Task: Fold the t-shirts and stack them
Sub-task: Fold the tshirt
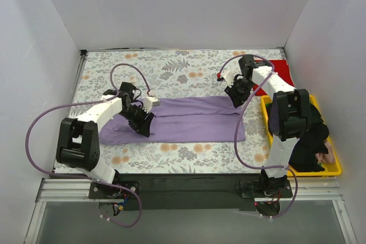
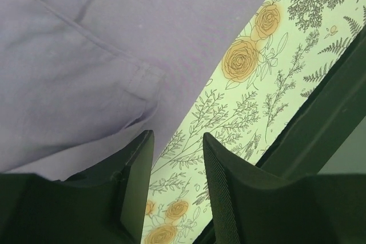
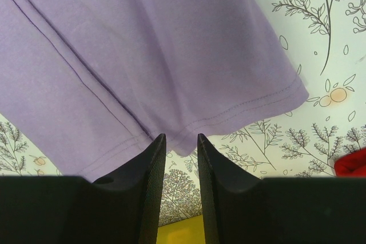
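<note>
The lavender t-shirt (image 1: 189,119) lies folded into a long band across the middle of the floral cloth. My left gripper (image 1: 143,123) sits over the shirt's left end. In the left wrist view the left gripper (image 2: 178,134) is open over bare floral cloth, and the shirt's sleeve (image 2: 86,84) lies just left of its fingers. My right gripper (image 1: 235,98) hovers at the shirt's far right corner. The right wrist view shows the right gripper (image 3: 181,136) narrowly open, with the shirt's hem (image 3: 229,112) at its tips, not pinched. The red t-shirt (image 1: 281,72) lies at the back right.
A yellow tray (image 1: 334,167) holding dark cloth stands along the right edge, and its rim (image 3: 177,234) shows below the right fingers. The grey-and-orange floral cloth (image 1: 171,64) covers the table. The dark front edge of the table (image 2: 323,121) runs close to the arm bases. White walls enclose the space.
</note>
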`<state>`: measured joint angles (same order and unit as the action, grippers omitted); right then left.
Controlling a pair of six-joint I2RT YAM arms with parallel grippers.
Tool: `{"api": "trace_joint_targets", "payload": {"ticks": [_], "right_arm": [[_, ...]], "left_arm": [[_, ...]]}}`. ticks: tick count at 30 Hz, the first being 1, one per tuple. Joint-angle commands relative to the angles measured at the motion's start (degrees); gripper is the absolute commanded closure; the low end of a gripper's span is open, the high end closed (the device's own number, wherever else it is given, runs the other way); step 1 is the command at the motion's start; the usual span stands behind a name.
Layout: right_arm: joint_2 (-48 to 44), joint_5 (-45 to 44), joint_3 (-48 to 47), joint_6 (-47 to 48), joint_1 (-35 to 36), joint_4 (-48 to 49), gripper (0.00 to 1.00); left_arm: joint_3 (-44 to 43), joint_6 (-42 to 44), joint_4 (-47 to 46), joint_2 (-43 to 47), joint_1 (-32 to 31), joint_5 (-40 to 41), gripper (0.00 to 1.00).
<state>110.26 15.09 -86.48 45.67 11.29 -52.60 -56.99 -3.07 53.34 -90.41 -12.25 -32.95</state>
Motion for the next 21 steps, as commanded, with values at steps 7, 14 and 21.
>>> {"api": "trace_joint_targets", "payload": {"ticks": [7,14,21], "right_arm": [[0.57,0.55,-2.03,0.38,0.40,-1.19,0.66],[-0.04,0.38,-1.24,0.47,0.40,-1.19,0.66],[1.01,0.11,-0.97,-0.05,0.40,-1.10,0.67]], "left_arm": [[-7.07,-2.82,-0.44,1.04,10.20,1.06,0.59],[-12.18,-0.63,2.12,-7.94,17.87,5.16,0.58],[-4.02,2.54,1.33,-5.31,17.96,10.87,0.64]]}}
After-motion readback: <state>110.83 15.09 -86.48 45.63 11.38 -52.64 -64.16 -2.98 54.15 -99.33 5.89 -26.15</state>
